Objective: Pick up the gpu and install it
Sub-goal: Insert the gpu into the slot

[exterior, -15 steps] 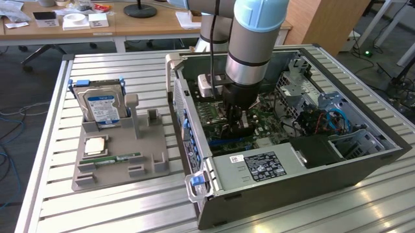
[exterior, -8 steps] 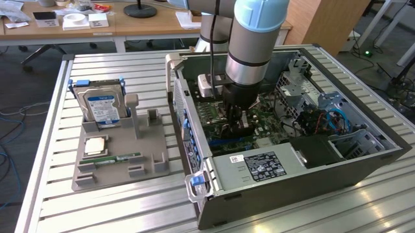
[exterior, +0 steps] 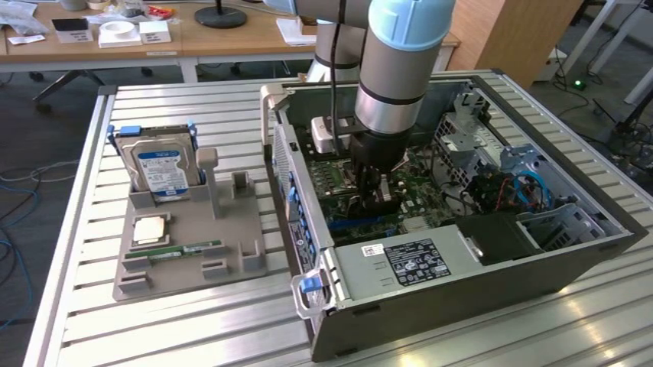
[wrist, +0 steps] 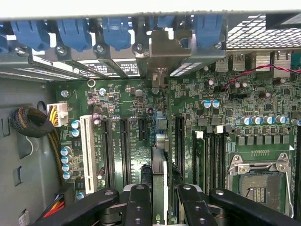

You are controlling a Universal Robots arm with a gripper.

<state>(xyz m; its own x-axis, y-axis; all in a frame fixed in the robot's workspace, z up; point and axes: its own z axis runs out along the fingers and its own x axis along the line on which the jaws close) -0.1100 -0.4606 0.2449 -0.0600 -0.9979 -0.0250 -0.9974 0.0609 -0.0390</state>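
Observation:
Held on edge, the gpu [wrist: 159,172] is a thin card standing between my gripper's fingers [wrist: 138,207], so my gripper [wrist: 160,205] is shut on it. Its silvery bracket [wrist: 162,49] reaches the row of rear slot openings under the blue latches [wrist: 70,33]. The card stands over the motherboard [wrist: 127,94], in line with the long black expansion slots [wrist: 179,146]. Whether it is seated I cannot tell. In the exterior view my gripper [exterior: 372,202] is lowered deep inside the open computer case [exterior: 582,245].
Beside the case, a grey holder [exterior: 229,264] carries a hard drive [exterior: 161,170], a processor chip [exterior: 151,228] and a green memory stick [exterior: 189,250]. Inside the case are the power supply [exterior: 403,264], the empty processor socket [wrist: 256,181] and cable bundles [wrist: 30,122].

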